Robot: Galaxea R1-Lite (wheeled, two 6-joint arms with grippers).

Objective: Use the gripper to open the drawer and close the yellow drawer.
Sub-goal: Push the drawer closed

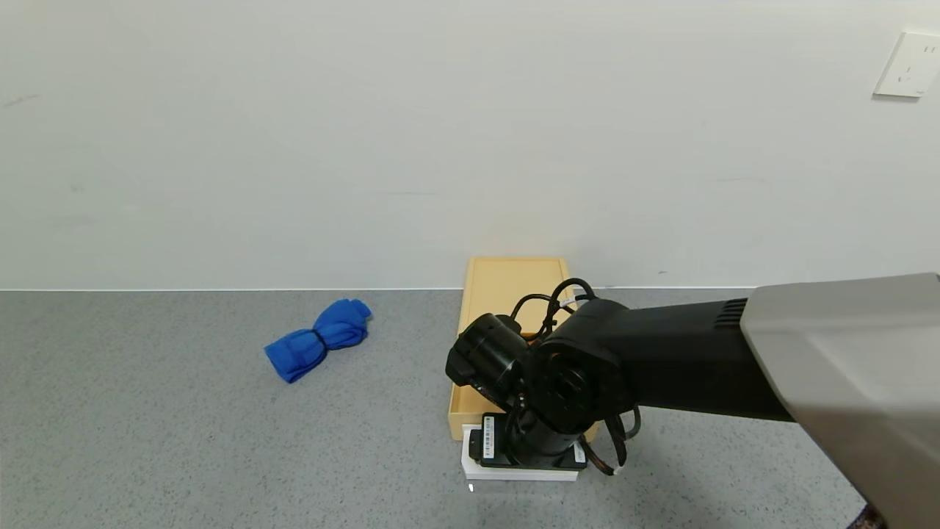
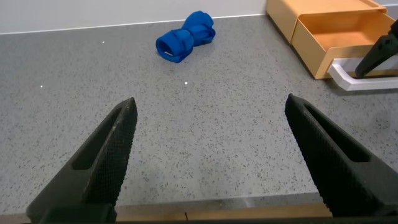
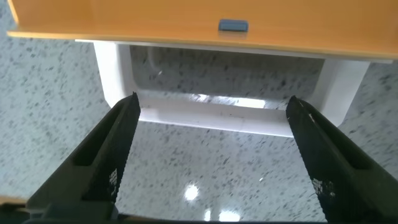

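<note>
The pale-yellow drawer (image 1: 514, 283) stands against the wall with its tray (image 1: 459, 411) slid out toward me. Its white loop handle (image 1: 514, 474) lies flat on the table in front. My right gripper (image 1: 527, 459) hovers over the handle and is open. In the right wrist view the handle's front bar (image 3: 211, 115) lies between the spread fingers (image 3: 112, 155), below the tray's front wall (image 3: 186, 25); nothing is gripped. My left gripper (image 2: 210, 99) is open and empty, high over bare table near the front edge. It does not show in the head view.
A blue rolled cloth (image 1: 323, 338) lies left of the drawer, also in the left wrist view (image 2: 185, 37). The grey speckled table (image 1: 147, 441) meets a white wall behind. The open drawer (image 2: 336, 37) and a right finger (image 2: 379, 56) show from the left wrist.
</note>
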